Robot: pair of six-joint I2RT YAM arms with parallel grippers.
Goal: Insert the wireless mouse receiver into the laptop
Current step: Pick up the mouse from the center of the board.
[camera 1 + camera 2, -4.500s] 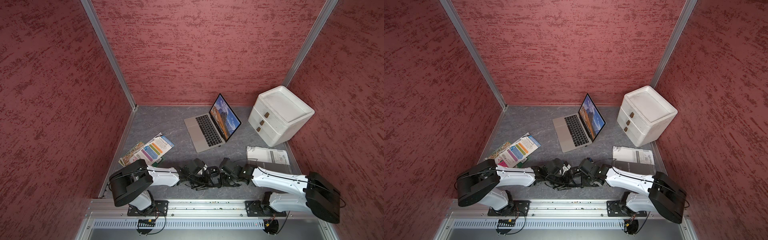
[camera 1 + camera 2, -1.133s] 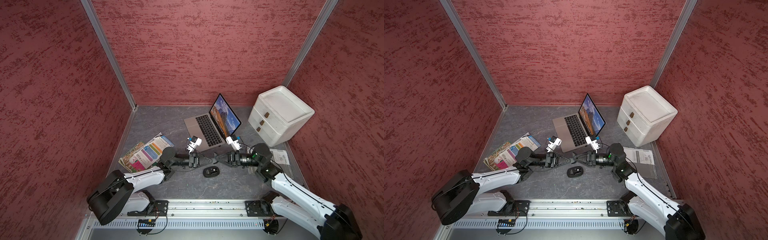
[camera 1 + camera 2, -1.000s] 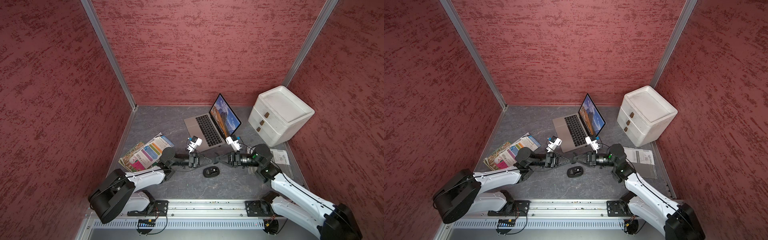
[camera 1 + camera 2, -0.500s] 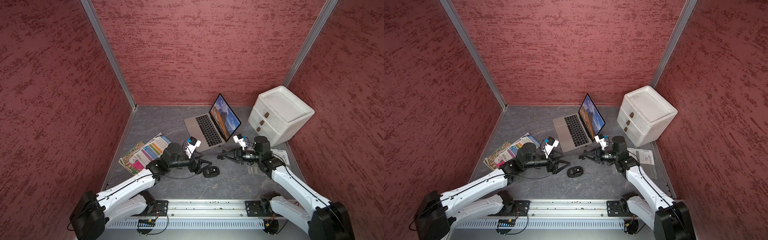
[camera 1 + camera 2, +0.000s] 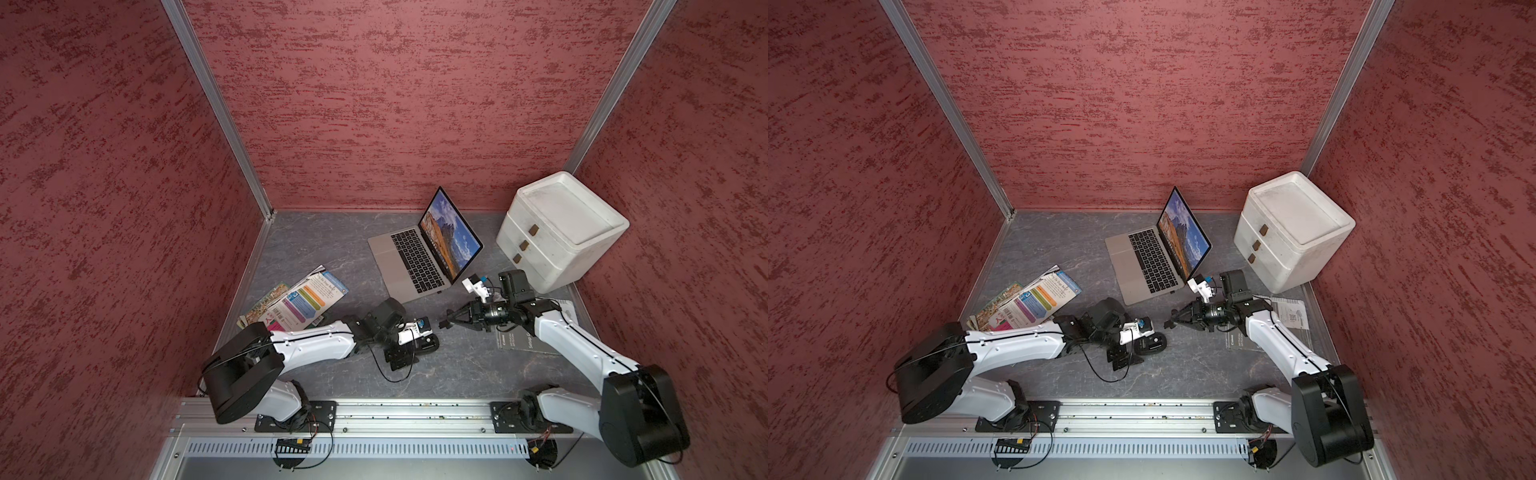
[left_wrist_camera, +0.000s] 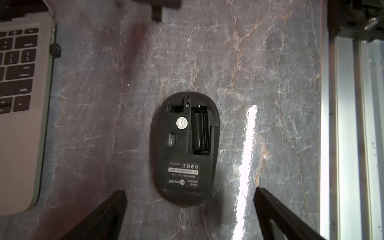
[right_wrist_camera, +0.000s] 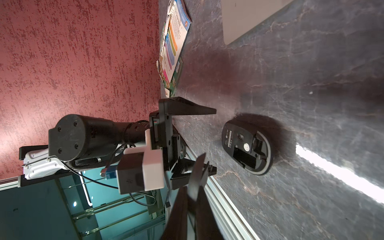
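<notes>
Grey laptop (image 5: 390, 266), black mouse (image 6: 185, 149) and cover (image 7: 197, 172)

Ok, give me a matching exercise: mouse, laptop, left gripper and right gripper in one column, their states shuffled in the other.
1. mouse
2. laptop
3. left gripper
4. right gripper

A. shut on the cover
B. lid open
C. open, holding nothing
D. upside down on the table

Pairs: 1-D, 2-B, 3-C, 4-A
</notes>
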